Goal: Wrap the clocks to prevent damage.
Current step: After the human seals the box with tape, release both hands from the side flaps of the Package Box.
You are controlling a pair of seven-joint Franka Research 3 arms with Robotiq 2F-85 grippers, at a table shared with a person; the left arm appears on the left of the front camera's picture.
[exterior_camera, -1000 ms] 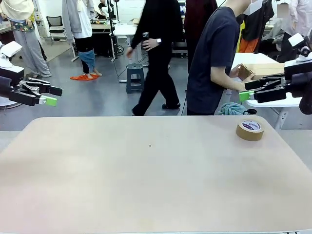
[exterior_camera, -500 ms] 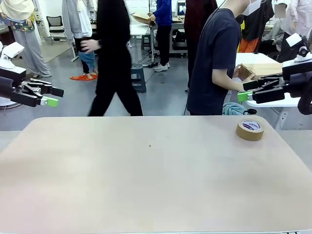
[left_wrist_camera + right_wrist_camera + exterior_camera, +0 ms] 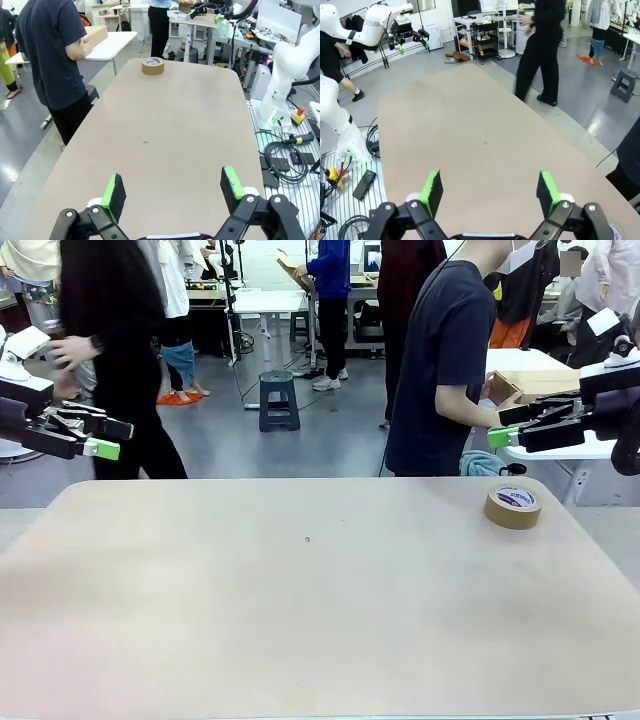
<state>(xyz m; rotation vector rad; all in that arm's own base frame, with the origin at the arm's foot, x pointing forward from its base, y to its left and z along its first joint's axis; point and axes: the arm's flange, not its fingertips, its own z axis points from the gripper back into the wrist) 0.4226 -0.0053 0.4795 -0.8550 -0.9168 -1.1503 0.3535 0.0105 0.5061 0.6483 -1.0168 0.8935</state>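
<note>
No clock is in view. My left gripper (image 3: 110,438) hangs open above the table's far left edge, nothing between its green pads (image 3: 114,190). At the far right my right gripper (image 3: 503,426) is also open and empty, pads (image 3: 432,191) spread wide. A roll of brown tape (image 3: 513,506) lies flat on the table at the far right, below the right gripper; the same roll of tape (image 3: 153,66) appears far off in the left wrist view. A person in a dark T-shirt (image 3: 445,350) stands at the far side, turned toward a side table with a cardboard box (image 3: 530,384).
The beige table (image 3: 300,600) carries a small dark speck (image 3: 307,538) near its middle. Another person in black (image 3: 115,350) walks behind the far left edge. A stool (image 3: 279,398) stands on the floor beyond.
The person in black has walked from the middle background to the far left. Both arms and the tape roll have stayed put.
</note>
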